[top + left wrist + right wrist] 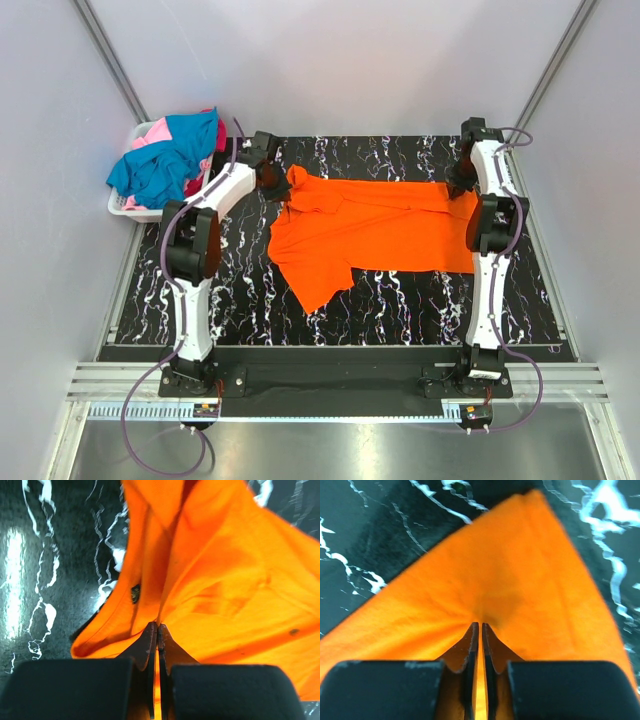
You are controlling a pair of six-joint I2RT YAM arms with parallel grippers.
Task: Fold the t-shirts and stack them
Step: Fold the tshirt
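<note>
orange t-shirt in left gripper

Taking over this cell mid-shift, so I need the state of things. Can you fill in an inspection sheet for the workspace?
Surface: black marbled table.
Job's things: orange shirt spread on table; other shirts, teal, pink, red, heaped in white basket, far left.
Clutter: nothing seen.
Grippers: left pincer and right pincer each shut on orange shirt, opposite ends.
Cables: purple cables along both arms.
Surroundings: grey walls, metal rail in front.
</note>
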